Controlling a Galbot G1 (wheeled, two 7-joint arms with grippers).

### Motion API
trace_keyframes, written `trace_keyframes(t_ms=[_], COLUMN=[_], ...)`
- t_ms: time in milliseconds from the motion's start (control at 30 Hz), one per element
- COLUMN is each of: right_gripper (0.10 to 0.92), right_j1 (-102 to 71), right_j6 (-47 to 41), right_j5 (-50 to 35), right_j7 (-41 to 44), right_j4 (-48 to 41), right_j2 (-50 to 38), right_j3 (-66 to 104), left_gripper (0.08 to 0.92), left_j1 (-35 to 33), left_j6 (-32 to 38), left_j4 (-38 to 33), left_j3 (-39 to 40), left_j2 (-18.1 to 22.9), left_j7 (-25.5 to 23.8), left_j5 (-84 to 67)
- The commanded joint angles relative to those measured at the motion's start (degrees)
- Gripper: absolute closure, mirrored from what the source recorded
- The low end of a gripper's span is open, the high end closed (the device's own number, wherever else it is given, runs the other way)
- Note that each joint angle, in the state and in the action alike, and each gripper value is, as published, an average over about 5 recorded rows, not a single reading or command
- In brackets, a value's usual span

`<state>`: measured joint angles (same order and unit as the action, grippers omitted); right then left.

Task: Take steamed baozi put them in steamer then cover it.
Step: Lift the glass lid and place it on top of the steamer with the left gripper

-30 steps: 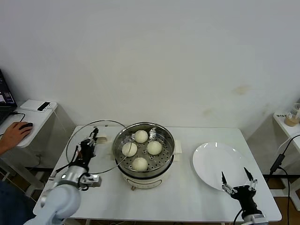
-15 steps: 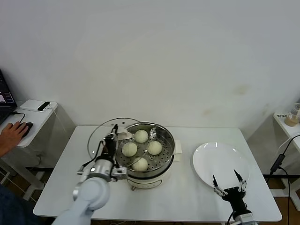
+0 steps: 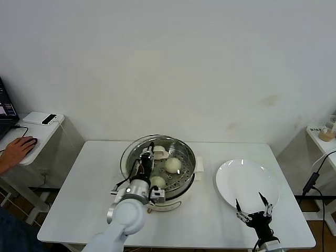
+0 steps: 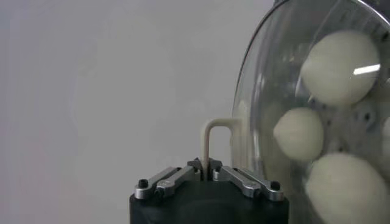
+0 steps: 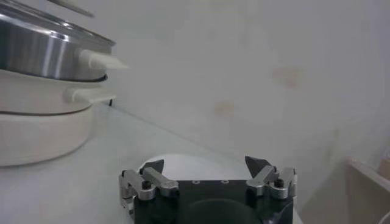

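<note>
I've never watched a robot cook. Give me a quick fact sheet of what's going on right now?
buns: steamed baozi inside the steamer
lid: cover held by its handle over the steamer, not yet settled
left gripper: shut on the cover's handle
right gripper: open, idle near the white plate
plate: bare

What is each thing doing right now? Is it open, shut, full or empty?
Steamer: holding the buns, not yet fully covered.
Baozi: inside the steamer.
Glass lid: held over the steamer, tilted.
Left gripper: shut on the lid's handle.
Right gripper: open, empty.
White plate: empty.
</note>
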<state>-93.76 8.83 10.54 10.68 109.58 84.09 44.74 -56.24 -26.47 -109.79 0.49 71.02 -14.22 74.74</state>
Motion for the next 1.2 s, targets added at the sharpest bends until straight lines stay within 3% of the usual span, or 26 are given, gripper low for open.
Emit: trace_keyframes(t_ms=[33, 1200], right_gripper=[0.203, 0.203], right_j1=[-0.06, -0.53], right_j6=[0.05, 0.49], right_j5=[0.64, 1.1], right_j7=[0.0, 0.18], right_j4=[-0.23, -0.45], right_j2=[0.2, -0.11], right_j3=[-0.34, -0.24], left_gripper=[0.861, 0.861], left_j1=[1.6, 0.49], left_j6=[-0.15, 1.59], left_j4=[1.27, 4.31], left_j3=[2.24, 1.42], left_j2=[2.57, 3.57], left_j7=[-0.65, 0.9], left_j5=[1.93, 3.03])
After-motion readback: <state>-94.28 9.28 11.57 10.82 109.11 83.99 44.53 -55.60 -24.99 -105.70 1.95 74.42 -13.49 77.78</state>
